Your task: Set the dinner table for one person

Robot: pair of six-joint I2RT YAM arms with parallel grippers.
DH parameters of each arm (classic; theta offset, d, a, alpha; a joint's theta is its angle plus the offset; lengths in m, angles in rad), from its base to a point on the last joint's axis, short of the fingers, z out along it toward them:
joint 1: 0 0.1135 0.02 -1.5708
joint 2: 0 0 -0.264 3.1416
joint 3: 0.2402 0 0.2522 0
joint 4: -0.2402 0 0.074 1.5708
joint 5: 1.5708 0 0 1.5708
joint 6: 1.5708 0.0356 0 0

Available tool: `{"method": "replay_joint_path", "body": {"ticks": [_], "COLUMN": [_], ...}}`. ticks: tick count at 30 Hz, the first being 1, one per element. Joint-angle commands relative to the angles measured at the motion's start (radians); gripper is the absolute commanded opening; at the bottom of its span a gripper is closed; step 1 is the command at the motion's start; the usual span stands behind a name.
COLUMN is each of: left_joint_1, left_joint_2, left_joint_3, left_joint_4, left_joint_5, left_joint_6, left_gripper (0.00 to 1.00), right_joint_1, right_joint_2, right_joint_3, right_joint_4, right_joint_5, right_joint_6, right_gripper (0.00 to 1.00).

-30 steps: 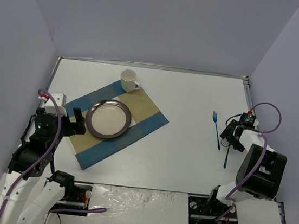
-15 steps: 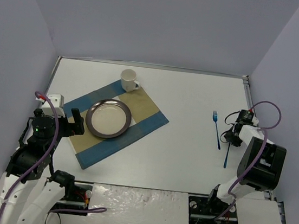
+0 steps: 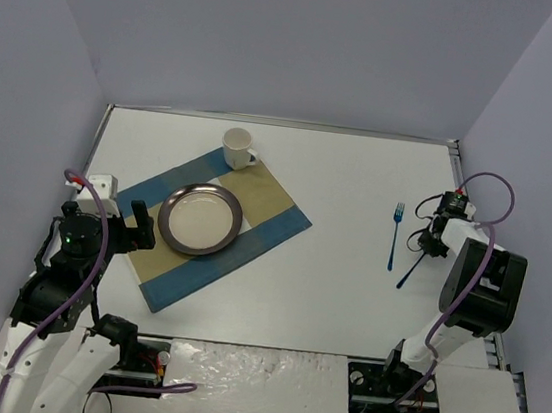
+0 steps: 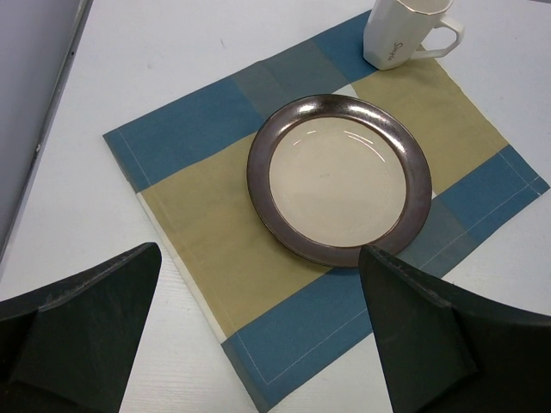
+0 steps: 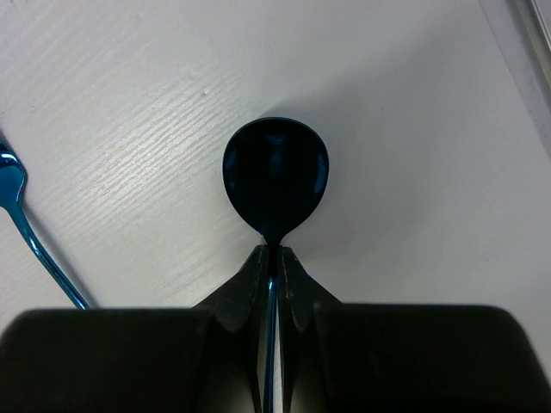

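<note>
The white dinner table (image 3: 326, 293) carries a blue-and-tan striped placemat (image 3: 263, 227) with a dark-rimmed plate (image 3: 200, 218) on it and a white mug (image 3: 237, 148) at its far corner. Over at the right lies a blue fork (image 3: 394, 236). Beside it is a blue spoon (image 3: 411, 272), and my right gripper (image 3: 435, 241) is shut on its neck. In the right wrist view the spoon's bowl (image 5: 275, 176) sticks out just past the right gripper (image 5: 274, 254), above the tabletop. My left gripper (image 3: 138, 225) is open over the placemat's near left edge, plate (image 4: 338, 176) ahead of it.
The table's metal rim (image 3: 456, 178) runs close behind the right gripper, with the purple wall beyond. The left wall stands near the left arm. The fork's tines (image 5: 9, 172) show at the left of the right wrist view.
The right gripper has shut on the spoon's neck and pulled back toward the far right. The spoon's handle has swung to point lower left. The fork has turned slightly.
</note>
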Motion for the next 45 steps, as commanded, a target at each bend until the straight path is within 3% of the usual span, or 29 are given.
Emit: {"method": "replay_joint_path", "body": {"ticks": [1,7,15,19,25,36,45], "left_joint_1": [-0.005,-0.001,0.008,0.019,0.038,0.057,0.062], "left_joint_2": [0.036,0.053,0.061,0.064,0.074,0.092,0.104], "left_joint_3": [0.023,0.023,0.020,0.015,0.013,0.010,0.010], "left_joint_4": [0.030,0.029,0.036,0.042,0.044,0.047,0.049], "left_joint_5": [-0.016,-0.021,-0.030,-0.034,-0.041,-0.046,-0.037], "left_joint_6": [0.013,0.013,0.015,0.015,0.013,0.012,0.013], "left_gripper": [0.97,0.97,0.97,0.97,0.97,0.97,0.97], "right_joint_1": [0.038,0.173,0.410,0.607,0.774,0.888,0.917], "right_joint_2": [0.016,-0.095,-0.093,0.017,0.219,0.470,0.559], "right_joint_3": [0.034,0.099,0.285,0.451,0.663,0.969,1.042], "right_joint_4": [-0.048,-0.052,-0.078,-0.098,-0.117,-0.185,-0.192], "right_joint_5": [0.086,0.153,0.128,0.037,-0.018,-0.087,-0.121], "right_joint_6": [-0.072,-0.115,-0.154,-0.203,-0.304,-0.300,-0.302], "right_gripper": [0.00,0.00,0.00,0.00,0.00,0.00,0.00]}}
